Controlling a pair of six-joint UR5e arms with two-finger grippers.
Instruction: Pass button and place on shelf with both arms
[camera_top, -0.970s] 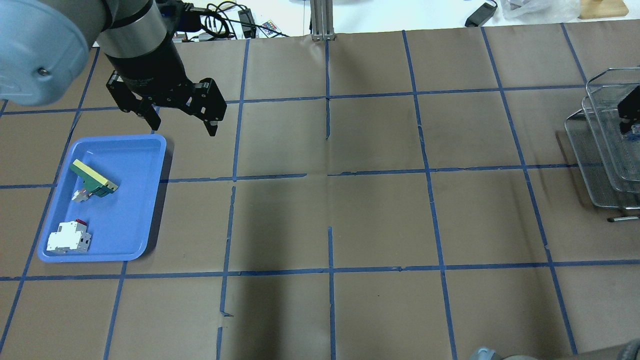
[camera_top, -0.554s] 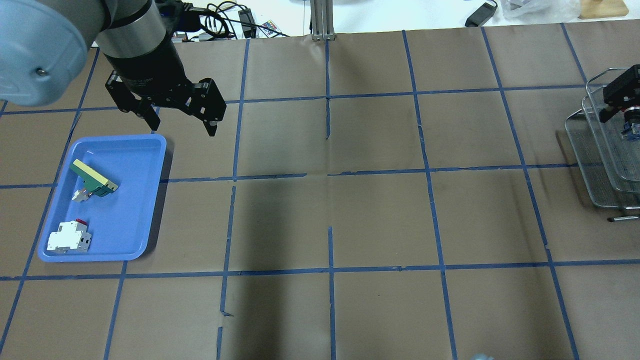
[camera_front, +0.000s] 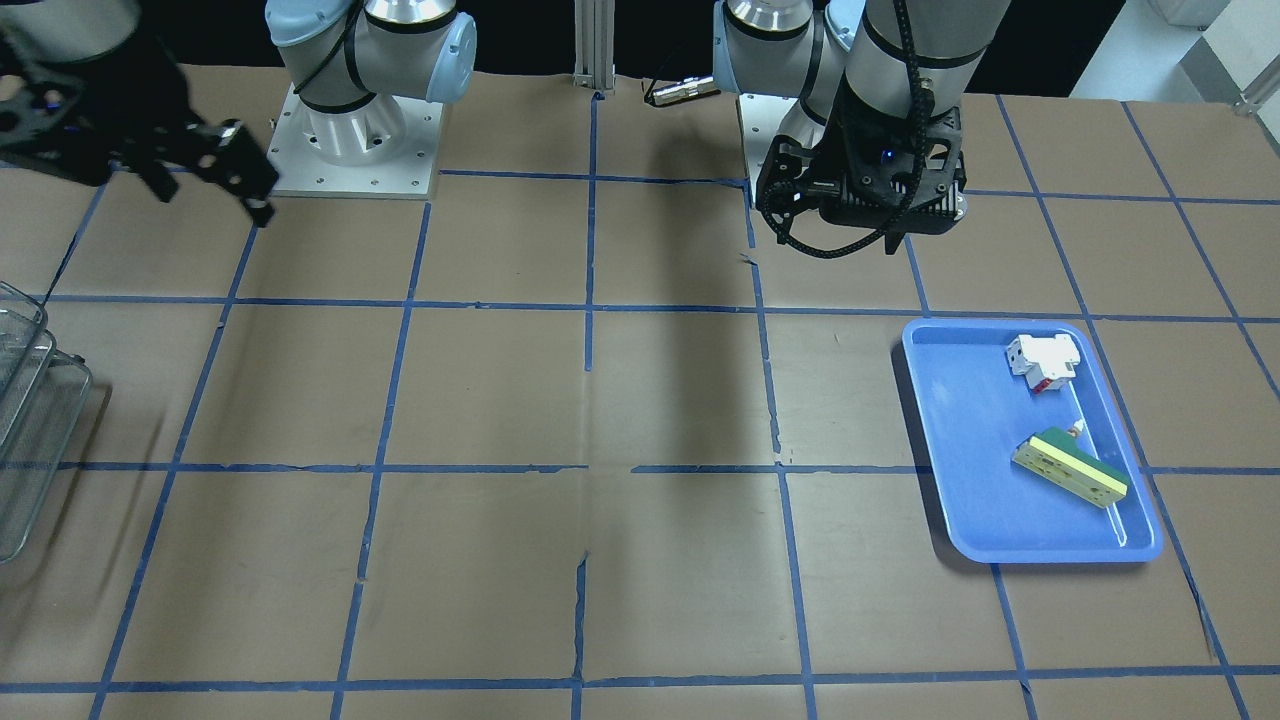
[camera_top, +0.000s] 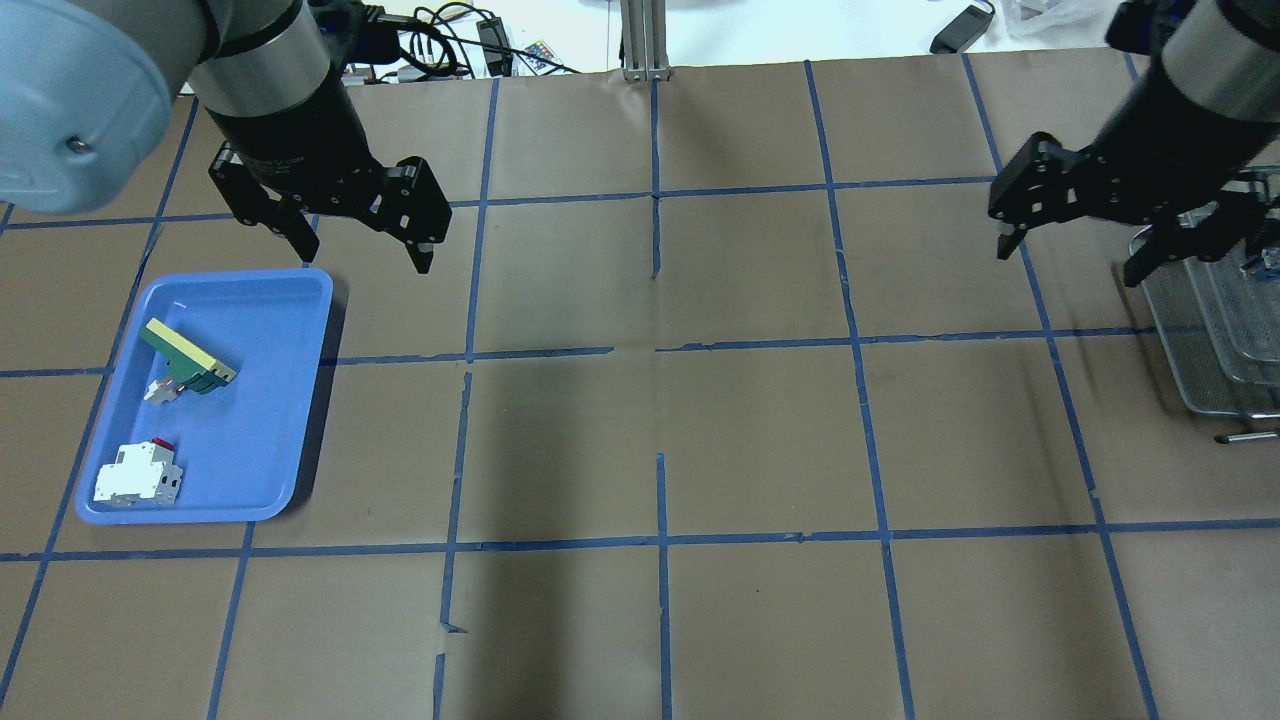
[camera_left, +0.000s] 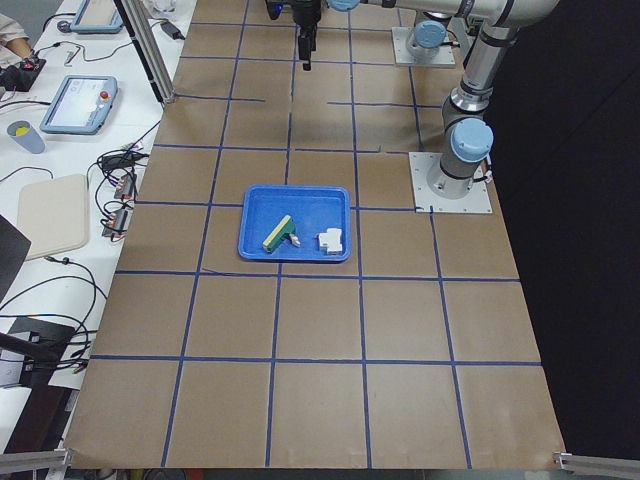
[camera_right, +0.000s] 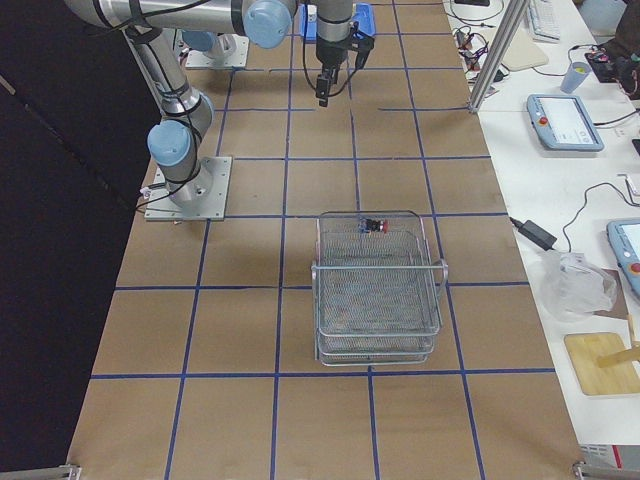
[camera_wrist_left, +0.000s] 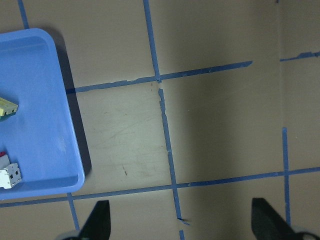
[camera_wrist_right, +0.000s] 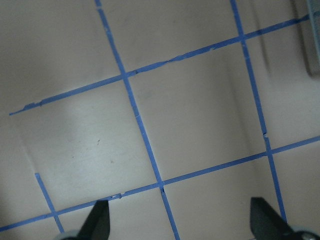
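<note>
The button (camera_right: 375, 225) lies in the top tier of the shelf (camera_right: 378, 266) — placing looks finished. So both claws hang wide open and empty: right gripper (camera_top: 1068, 262) beside the shelf, left gripper (camera_top: 367, 258) near the blue tray (camera_top: 270, 400).

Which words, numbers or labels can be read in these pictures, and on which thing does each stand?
None can be read.
Any print on the white block and the green-and-cream bar in the blue tray is too small; the pendant's screen is blurred.
</note>
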